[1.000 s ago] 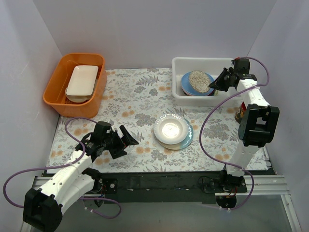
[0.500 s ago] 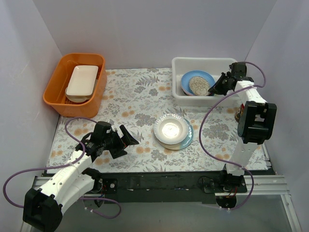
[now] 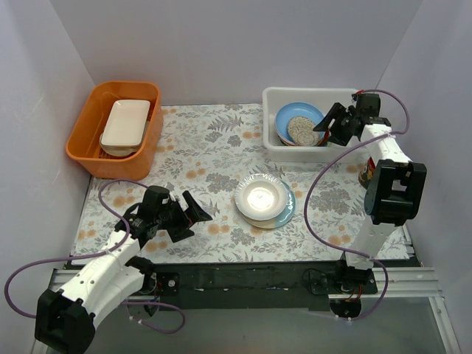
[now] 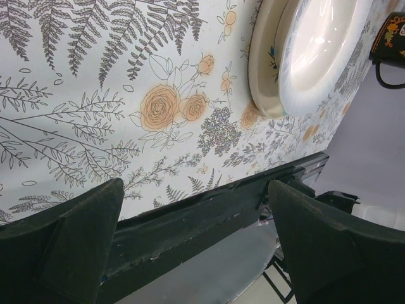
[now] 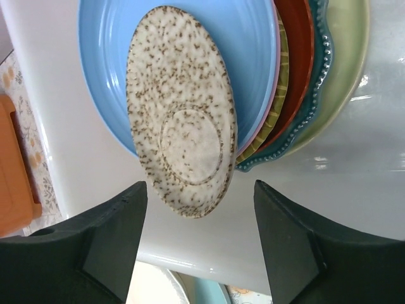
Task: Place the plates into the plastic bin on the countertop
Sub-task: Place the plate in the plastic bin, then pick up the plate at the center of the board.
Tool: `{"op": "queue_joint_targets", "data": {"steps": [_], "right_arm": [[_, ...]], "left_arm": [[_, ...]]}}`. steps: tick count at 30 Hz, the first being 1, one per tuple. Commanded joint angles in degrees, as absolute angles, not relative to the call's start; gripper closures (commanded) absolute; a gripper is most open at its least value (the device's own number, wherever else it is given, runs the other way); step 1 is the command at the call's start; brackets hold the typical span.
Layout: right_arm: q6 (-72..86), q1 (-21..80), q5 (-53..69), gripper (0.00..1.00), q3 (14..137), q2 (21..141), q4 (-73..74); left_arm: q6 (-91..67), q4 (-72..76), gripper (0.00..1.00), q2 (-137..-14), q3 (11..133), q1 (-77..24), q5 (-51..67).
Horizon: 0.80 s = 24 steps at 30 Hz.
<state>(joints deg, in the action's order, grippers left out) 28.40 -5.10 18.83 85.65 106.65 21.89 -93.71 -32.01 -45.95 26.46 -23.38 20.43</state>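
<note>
The white plastic bin point(image 3: 295, 156) stands at the back right of the leaf-print countertop point(image 3: 214, 147). In it lies a stack of plates with a light blue plate point(image 5: 253, 50) above pink, red-brown point(image 5: 302, 63) and teal scalloped point(image 5: 324, 76) ones. A small speckled plate point(image 5: 180, 123) rests on top point(image 3: 300, 129). My right gripper point(image 5: 199, 187) hangs open over the bin's right end point(image 3: 330, 127), its jaws clear of the speckled plate. On the countertop sits another stack with a white plate point(image 3: 259, 197) uppermost point(image 4: 316, 50). My left gripper point(image 3: 193, 214) is open and empty to that stack's left point(image 4: 195, 185).
An orange tub point(image 3: 88, 147) holding a white rectangular dish point(image 3: 125, 124) stands at the back left. A dark patterned mug point(image 4: 389, 38) sits near the right arm point(image 3: 363, 175). The black table edge point(image 4: 190, 221) runs just below my left gripper.
My right gripper has opened and let go of the speckled plate. The plate went from tilted up in the jaws to lying on the light blue plate. The left arm has not moved.
</note>
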Motion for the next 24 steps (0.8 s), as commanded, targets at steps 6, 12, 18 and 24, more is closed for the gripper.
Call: {"op": "queue_joint_targets", "data": {"steps": [6,12,18,24], "right_arm": [[27.0,-5.0,20.4,0.24,85.4,101.3,20.2],[27.4,-4.9,22.7,0.23,84.9,99.8,21.1],[27.1,-3.8,25.3,0.24,86.6,97.6,23.4],[26.4,-1.4,28.4,0.24,87.6,95.5,26.8]], "left_arm": [[-93.7,-31.7,0.02,-44.8,25.4,-23.6,21.4],[-93.6,-31.7,0.02,-44.8,25.5,-23.7,21.3],[-93.5,-31.7,0.02,-45.1,25.8,-23.7,20.8],[-93.4,-31.6,0.02,-45.2,25.9,-23.7,20.7]]}}
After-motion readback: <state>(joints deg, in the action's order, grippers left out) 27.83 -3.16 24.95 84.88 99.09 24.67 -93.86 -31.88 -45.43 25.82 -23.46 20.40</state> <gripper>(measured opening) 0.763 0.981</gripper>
